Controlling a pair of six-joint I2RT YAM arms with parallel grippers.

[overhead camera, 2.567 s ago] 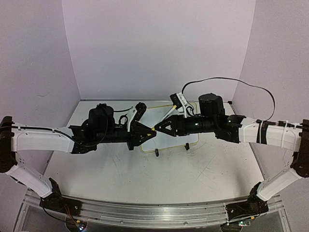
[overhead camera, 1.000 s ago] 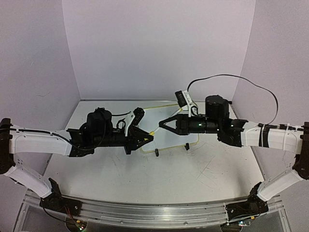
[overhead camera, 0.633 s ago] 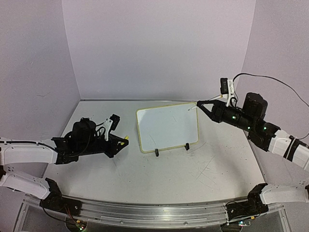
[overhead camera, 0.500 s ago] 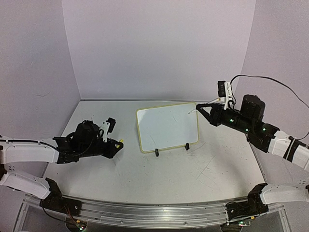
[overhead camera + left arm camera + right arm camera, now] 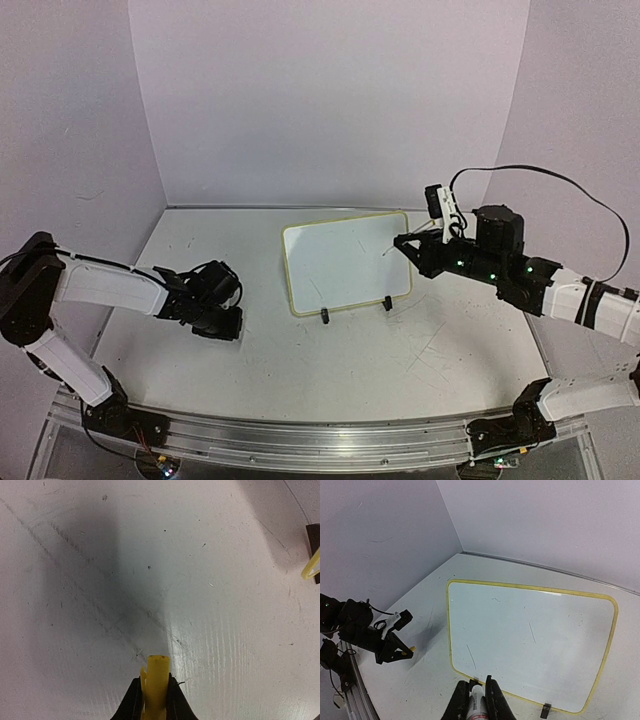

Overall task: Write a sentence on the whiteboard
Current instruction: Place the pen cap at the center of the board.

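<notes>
The whiteboard (image 5: 345,262) lies on the table, white with a pale yellow rim, a few thin strokes on it and two black clip feet at its near edge; it also fills the right wrist view (image 5: 530,630). At the board's right edge, high over it, is my right gripper (image 5: 399,244), shut on a white marker (image 5: 479,701) that points at the board. Left of the board, my left gripper (image 5: 230,328) points down at the table, shut on a yellow cap (image 5: 157,680). The cap's end sits just above the tabletop.
The table (image 5: 330,370) is white and scuffed, with purple walls on three sides. A metal rail (image 5: 300,440) carrying both arm bases runs along the near edge. A cable (image 5: 540,175) loops above the right arm.
The two grippers met over the board, then pulled apart. The left arm swung left and dropped to the table with the yellow cap. The right arm drew back right, then came in to the board's right edge.
</notes>
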